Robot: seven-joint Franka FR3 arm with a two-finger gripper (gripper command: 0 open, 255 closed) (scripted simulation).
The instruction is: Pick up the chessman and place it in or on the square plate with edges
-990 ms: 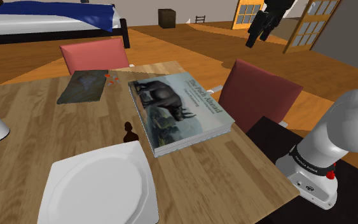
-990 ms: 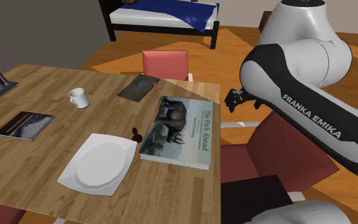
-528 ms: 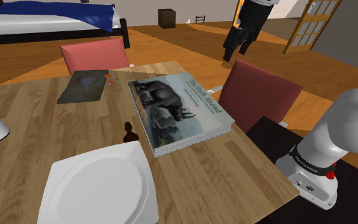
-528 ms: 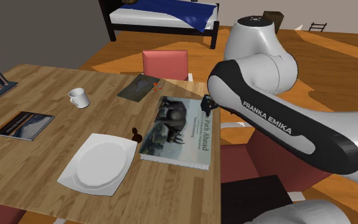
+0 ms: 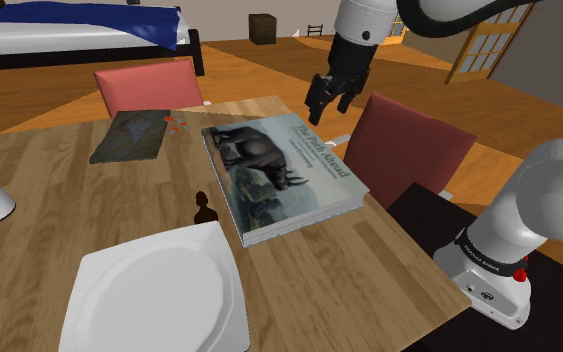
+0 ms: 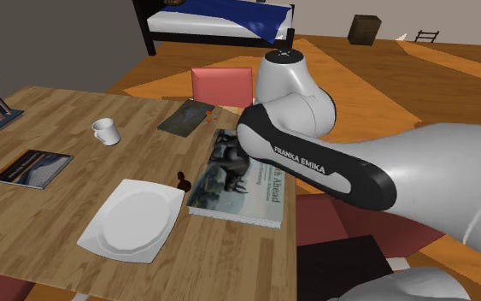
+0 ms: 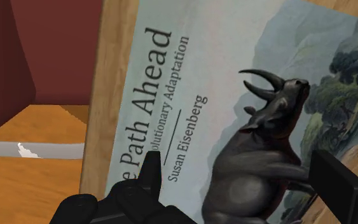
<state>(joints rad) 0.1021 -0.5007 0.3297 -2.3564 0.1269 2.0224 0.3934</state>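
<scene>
gripper (image 5: 327,98): fingers apart, empty, up over book (image 5: 287,172), prob. en route.
chessman (image 5: 204,207): upright btw book edge & plate (image 5: 119,305) corner, so tight approach likely.
plate: bare, ready.

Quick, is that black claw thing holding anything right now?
Black two-finger gripper: jaws open, holding nothing, pointed at the large rhinoceros-cover book.

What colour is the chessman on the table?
Dark brown; the chessman shows best in the shoulder view.
</scene>
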